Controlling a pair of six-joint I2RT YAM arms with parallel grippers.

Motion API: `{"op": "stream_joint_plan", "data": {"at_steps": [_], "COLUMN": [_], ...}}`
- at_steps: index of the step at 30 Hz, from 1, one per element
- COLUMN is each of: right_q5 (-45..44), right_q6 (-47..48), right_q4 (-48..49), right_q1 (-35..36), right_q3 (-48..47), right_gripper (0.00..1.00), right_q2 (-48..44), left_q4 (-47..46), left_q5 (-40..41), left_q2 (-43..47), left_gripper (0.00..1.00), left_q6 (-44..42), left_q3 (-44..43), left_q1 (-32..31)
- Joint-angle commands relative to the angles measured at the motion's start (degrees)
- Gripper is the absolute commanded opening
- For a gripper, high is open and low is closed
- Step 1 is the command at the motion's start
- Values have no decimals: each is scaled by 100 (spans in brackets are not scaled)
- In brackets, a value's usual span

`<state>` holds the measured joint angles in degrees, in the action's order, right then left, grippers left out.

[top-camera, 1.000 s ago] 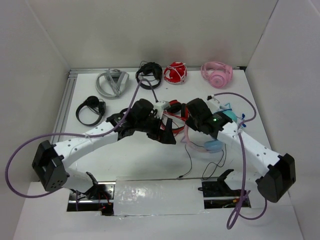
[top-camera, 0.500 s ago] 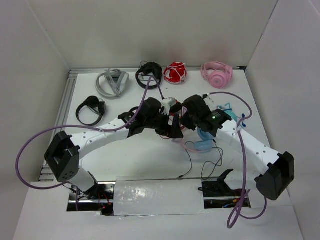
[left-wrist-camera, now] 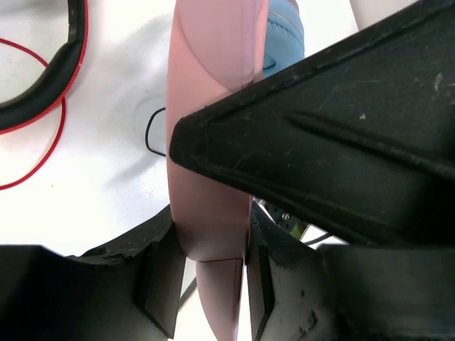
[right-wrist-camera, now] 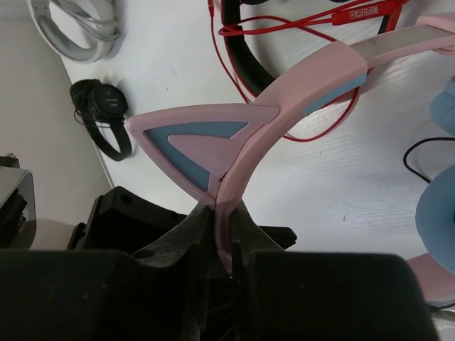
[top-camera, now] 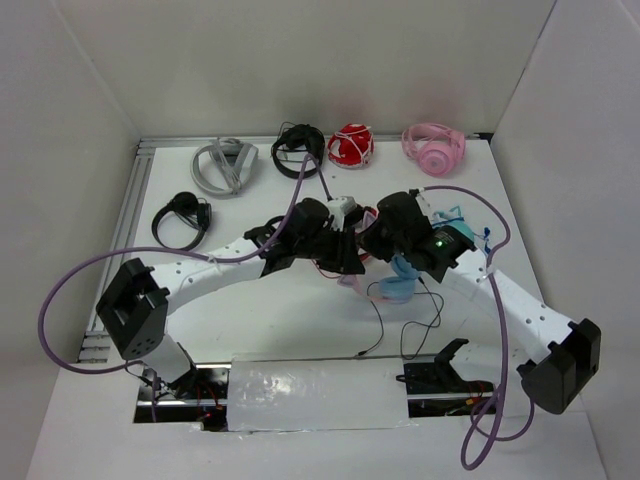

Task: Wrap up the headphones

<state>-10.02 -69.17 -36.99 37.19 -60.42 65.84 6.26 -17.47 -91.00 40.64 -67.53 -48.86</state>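
The headphones have a pink headband with a cat ear and light blue ear cups. They hang just above the table's middle, held between both arms. My left gripper is shut on the flat pink headband, which fills the gap between its fingers. My right gripper is shut on the headband's edge right below the cat ear. The thin black cable trails in loops on the table toward the near edge.
Red-and-black headphones with a red cable lie under the two grippers. Along the back stand grey, black, red and all-pink headphones. Small black headphones lie at the left.
My left arm has swung right to the headband and its gripper has shut on it. The right arm has carried the headphones slightly left.
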Motion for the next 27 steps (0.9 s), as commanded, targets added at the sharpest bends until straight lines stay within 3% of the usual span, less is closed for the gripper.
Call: {"op": "stream_joint_plan", "data": {"at_steps": [1, 7, 10, 11, 13, 14, 23, 27], "right_q5": [281, 176, -165, -262, -438, -544, -1309, -1327], "right_q6": [140, 588, 894, 992, 1255, 1361, 2213, 2390], "right_q4": [447, 158, 8, -10, -54, -10, 140, -53], "right_q1": [78, 122, 131, 122, 157, 166, 227, 262], "right_q3": [-5, -391, -593, -654, -804, -813, 389, 891], "right_gripper": [3, 27, 55, 70, 87, 99, 100, 100], "right_q2": [-265, -274, -501, -563, -791, -879, -2566, -3147], "left_q4": [-301, -240, -222, -161, -91, 6, -151, -91], "left_q5": [16, 384, 762, 981, 1140, 1324, 1572, 1913], "left_q2": [30, 126, 354, 390, 512, 557, 1672, 2191], "left_gripper": [0, 0, 0, 0, 0, 0, 0, 0], "left_q6": [-206, -119, -22, -13, -56, -65, -442, -575], "left_q3": [-155, -77, 46, 55, 29, 12, -33, -497], "left_q1": [-124, -185, -176, -176, -185, -168, -62, -53]}}
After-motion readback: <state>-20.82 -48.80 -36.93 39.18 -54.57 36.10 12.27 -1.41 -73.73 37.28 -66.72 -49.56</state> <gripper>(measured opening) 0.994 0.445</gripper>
